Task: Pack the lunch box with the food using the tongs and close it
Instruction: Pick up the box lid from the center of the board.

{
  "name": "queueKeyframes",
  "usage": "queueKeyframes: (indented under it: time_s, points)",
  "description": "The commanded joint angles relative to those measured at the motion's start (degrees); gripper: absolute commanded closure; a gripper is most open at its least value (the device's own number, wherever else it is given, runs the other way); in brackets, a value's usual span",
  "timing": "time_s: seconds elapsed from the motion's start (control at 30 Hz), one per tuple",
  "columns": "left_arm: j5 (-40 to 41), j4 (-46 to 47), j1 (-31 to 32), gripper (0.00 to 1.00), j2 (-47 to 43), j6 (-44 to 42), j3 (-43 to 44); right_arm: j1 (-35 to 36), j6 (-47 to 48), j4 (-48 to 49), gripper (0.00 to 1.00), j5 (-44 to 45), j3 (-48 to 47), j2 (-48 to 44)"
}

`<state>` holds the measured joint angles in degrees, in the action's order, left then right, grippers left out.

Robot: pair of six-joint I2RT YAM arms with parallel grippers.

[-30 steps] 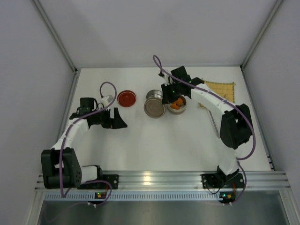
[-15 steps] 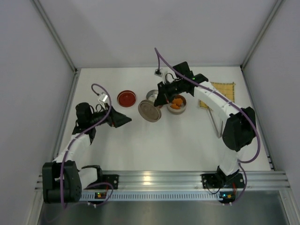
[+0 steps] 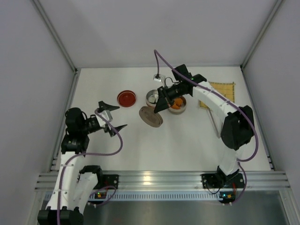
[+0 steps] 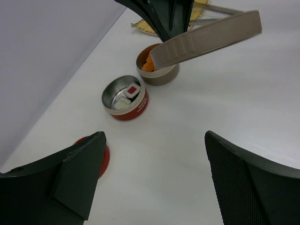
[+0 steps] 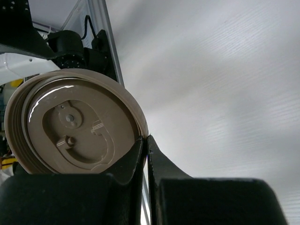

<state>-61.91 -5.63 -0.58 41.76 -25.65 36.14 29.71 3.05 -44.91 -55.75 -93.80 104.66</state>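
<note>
The lunch box is two round tins. A red-based tin [image 3: 153, 97] [image 4: 125, 98] holds white-and-dark food with a red bit [image 4: 127, 93]. The beige tin [image 3: 178, 105] [image 4: 157, 71] holds orange chunks. My right gripper [image 3: 161, 107] [image 5: 144, 140] is shut on the rim of the beige lid [image 3: 150, 116] [image 5: 75, 126] [image 4: 206, 37], holding it tilted in the air in front of the red-based tin. My left gripper [image 3: 114, 116] [image 4: 154, 140] hangs open and empty over bare table, well left of the tins. The silver tongs [image 3: 214, 123] lie on the table at the right.
A red lid [image 3: 126, 98] [image 4: 104, 157] lies flat left of the tins, partly behind my left finger in the wrist view. A yellow woven mat [image 3: 221, 90] sits at the back right. White walls enclose the table on three sides.
The left arm has risen and turned, its open gripper now facing the tins. The right gripper has carried the beige lid nearer and leftward and tilted it.
</note>
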Motion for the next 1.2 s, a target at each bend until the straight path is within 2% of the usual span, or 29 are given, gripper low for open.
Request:
queueKeyframes:
  time_s: [0.0, 0.07, 0.1, 0.13, 0.2, 0.33, 0.43, 0.57, 0.87, 1.17]
  points:
    - [-3.38, -16.48, 0.23, 0.08, -1.5, -28.02, 3.84, -0.36, 2.83, -4.04, 1.0, -2.7, -0.07, 0.1]
    - [-5.06, -21.42, 0.14, 0.08, -0.72, -36.99, 7.17, -0.27, 3.36, -5.36, 1.0, -2.7, 0.37, 0.28]
    - [-5.93, -27.18, 0.23, 0.08, -0.19, -40.41, 8.41, 0.08, 3.89, -5.8, 1.0, -2.7, 0.46, 0.19]
    - [-6.81, -30.37, 2.23, 0.08, 1.29, -47.41, 9.64, 0.25, 4.07, -6.07, 1.0, -2.61, 0.72, 0.1]
    - [-6.38, -35.66, 5.3, 0.07, 2.88, -53.33, 12.88, 0.78, 5.03, -7.47, 1.0, -2.53, 0.72, 0.1]
    - [-3.22, -36.65, 11.63, 0.07, 5.53, -51.0, 14.92, 2.19, 6.88, -9.49, 1.0, -2.44, 0.72, 0.63]
    - [-0.85, -31.66, 16.21, 0.06, 5.53, -44.59, 13.87, 3.42, 7.85, -10.47, 1.0, -2.53, 0.72, 0.98]
    - [2.04, -25.06, 19.91, 0.07, 5.97, -41.59, 13.52, 4.47, 9.43, -11.96, 1.0, -3.22, -0.06, 1.86]
    - [4.43, -23.55, 24.57, 0.19, 10.01, -44.22, 13.6, 7.37, 12.77, -16.18, 1.0, -5.42, -1.83, 4.06]
    - [4.16, -29.34, 29.05, 0.32, 11.85, -47.29, 14.22, 8.43, 12.86, -16.97, 1.0, -7.18, -3.58, 6.25]
